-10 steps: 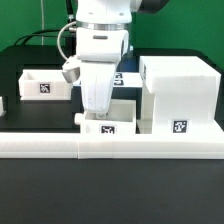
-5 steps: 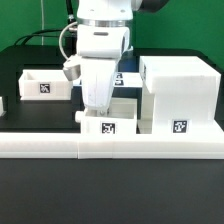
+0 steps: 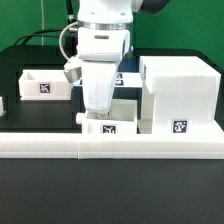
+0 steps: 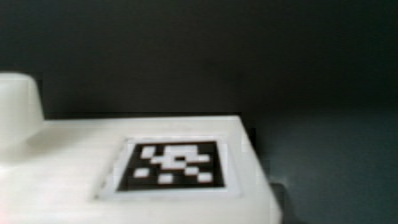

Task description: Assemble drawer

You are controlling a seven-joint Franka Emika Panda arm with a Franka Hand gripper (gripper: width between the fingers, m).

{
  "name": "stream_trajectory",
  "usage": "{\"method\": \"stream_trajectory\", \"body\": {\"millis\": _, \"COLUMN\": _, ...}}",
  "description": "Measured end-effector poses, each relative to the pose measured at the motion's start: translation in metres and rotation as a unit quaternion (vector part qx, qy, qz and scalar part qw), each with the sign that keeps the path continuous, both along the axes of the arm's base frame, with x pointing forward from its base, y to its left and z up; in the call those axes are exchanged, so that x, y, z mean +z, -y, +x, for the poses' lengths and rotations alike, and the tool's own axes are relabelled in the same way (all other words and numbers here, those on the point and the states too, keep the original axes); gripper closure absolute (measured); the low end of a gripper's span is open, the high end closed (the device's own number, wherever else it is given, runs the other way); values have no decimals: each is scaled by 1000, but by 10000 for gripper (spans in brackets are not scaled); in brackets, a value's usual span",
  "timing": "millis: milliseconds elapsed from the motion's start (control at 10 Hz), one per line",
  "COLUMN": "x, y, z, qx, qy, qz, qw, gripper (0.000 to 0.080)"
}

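The large boxy white housing (image 3: 180, 92) stands at the exterior view's right, a tag on its front. A small white tray (image 3: 108, 127) with a front tag and a knob (image 3: 79, 117) sits beside it, against the border wall. My gripper (image 3: 98, 115) hangs straight down over this tray, and its fingertips are hidden at the tray's rim. The wrist view shows the tray's tagged white face (image 4: 175, 165) up close and the knob (image 4: 15, 110), with no fingers in sight. A second tagged tray (image 3: 45, 84) sits at the exterior view's left.
The long low white border wall (image 3: 110, 146) runs across the front. A flat tagged white piece (image 3: 126, 78) shows behind the arm. A small white part (image 3: 2, 104) lies at the exterior view's left edge. The table top is black.
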State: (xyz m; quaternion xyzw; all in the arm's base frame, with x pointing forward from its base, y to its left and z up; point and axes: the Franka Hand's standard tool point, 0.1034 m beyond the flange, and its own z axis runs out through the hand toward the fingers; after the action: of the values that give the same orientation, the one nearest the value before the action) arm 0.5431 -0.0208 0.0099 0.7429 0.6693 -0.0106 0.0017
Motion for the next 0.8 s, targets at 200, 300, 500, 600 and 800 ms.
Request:
{"method": "stream_trajectory", "body": {"millis": 200, "x": 0, "y": 2, "z": 1, "qx": 17, "qy": -5, "qz": 0, "qw": 1000, "gripper": 757}}
{"method": "stream_trajectory", "body": {"millis": 300, "x": -1, "y": 2, "z": 0, "qx": 16, "qy": -6, "qz": 0, "qw": 1000, "gripper": 757}}
{"method": "stream_trajectory", "body": {"millis": 500, "x": -2, "y": 1, "z": 1, "qx": 16, "qy": 6, "qz": 1, "qw": 1000, "gripper": 757}}
{"method": "stream_trajectory", "body": {"millis": 600, "x": -2, "y": 1, "z": 0, "qx": 17, "qy": 3, "qz": 1, "qw": 1000, "gripper": 757}}
{"method": "stream_trajectory", "body": {"millis": 800, "x": -1, "y": -2, "z": 1, "qx": 34, "qy": 0, "qz": 2, "qw": 999, "gripper": 757}}
